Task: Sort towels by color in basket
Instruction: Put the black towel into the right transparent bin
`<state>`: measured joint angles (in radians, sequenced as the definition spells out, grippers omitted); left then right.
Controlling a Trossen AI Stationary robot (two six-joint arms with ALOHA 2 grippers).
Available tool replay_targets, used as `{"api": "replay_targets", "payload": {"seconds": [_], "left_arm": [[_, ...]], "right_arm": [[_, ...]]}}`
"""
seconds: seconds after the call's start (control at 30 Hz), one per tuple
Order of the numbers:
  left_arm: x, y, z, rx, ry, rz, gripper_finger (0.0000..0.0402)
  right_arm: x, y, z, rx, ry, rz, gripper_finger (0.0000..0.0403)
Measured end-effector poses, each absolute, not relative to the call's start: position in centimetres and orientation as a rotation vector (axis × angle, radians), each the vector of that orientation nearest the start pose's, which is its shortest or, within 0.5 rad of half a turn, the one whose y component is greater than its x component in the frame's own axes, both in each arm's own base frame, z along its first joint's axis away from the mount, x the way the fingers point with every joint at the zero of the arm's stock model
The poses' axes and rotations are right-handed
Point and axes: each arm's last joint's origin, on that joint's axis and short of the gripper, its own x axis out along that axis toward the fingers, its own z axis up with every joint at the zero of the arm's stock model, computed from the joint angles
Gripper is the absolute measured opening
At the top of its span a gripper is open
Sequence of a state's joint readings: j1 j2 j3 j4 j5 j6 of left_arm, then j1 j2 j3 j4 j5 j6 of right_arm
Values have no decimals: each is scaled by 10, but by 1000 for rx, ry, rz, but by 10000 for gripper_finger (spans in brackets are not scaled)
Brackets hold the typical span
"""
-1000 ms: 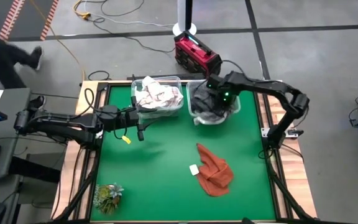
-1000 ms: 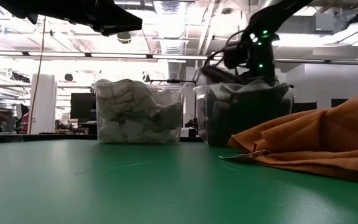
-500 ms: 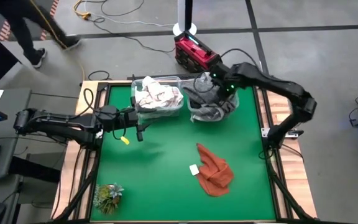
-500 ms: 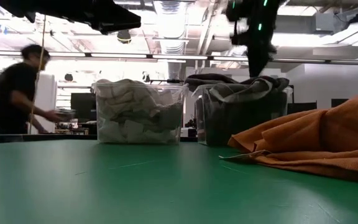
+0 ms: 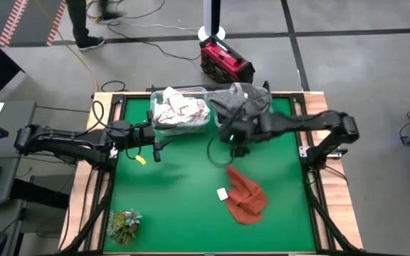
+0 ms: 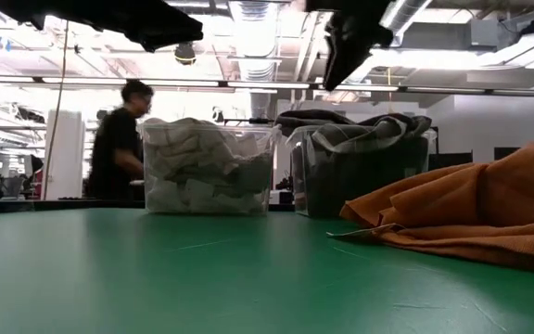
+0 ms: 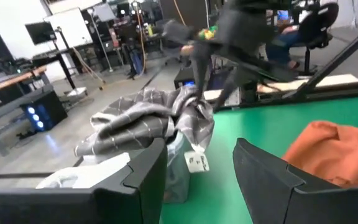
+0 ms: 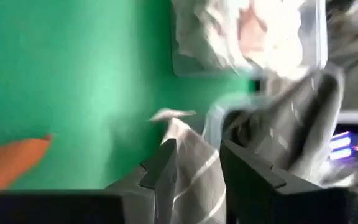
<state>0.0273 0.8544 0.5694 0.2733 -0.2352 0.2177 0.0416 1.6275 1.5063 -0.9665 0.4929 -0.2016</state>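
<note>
A rust orange towel (image 5: 246, 195) lies crumpled on the green table, also showing in the low view (image 6: 471, 213). Two clear bins stand at the far edge. One holds white towels (image 5: 181, 108). The other holds grey and checked towels (image 5: 244, 101), and a checked one (image 7: 160, 118) hangs over its rim. My right gripper (image 5: 228, 136) (image 8: 196, 152) hovers open over the table just in front of the grey bin, holding nothing. My left gripper (image 5: 156, 146) (image 7: 197, 155) waits open, left of the white bin.
A small green plant (image 5: 123, 224) sits at the near left corner. A white tag (image 5: 222, 193) lies beside the orange towel. Open green table stretches between the bins and the near edge. A person (image 6: 119, 139) walks in the room behind the table.
My right gripper rose out of the grey bin, then swung toward the near edge and leftward, ending high over the table in front of that bin. The grey towels stayed heaped in the bin, with one draped over the rim. A person walked past in the background.
</note>
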Motion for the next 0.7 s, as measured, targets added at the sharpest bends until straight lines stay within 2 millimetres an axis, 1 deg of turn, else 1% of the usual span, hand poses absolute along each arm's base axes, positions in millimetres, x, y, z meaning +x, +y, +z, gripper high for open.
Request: {"api": "replay_targets", "payload": {"seconds": [0.07, 0.17, 0.23, 0.33, 0.43, 0.57, 0.7], "left_arm": [[193, 12, 290, 213, 50, 259, 173], [191, 12, 291, 204, 47, 259, 173], [190, 12, 291, 199, 43, 259, 173], [187, 12, 291, 200, 55, 258, 173], [185, 12, 293, 199, 50, 258, 173], [184, 12, 293, 194, 42, 259, 173], [185, 12, 293, 195, 49, 258, 173]], "right_arm": [[339, 15, 299, -613, 1143, -313, 159], [351, 28, 272, -768, 1233, -365, 159], [354, 30, 258, -800, 1290, -382, 159], [357, 30, 244, -810, 1352, -397, 159], [357, 30, 236, -841, 1391, -415, 159], [361, 22, 239, -856, 1376, -412, 159], [365, 14, 237, -835, 1388, -291, 159]]}}
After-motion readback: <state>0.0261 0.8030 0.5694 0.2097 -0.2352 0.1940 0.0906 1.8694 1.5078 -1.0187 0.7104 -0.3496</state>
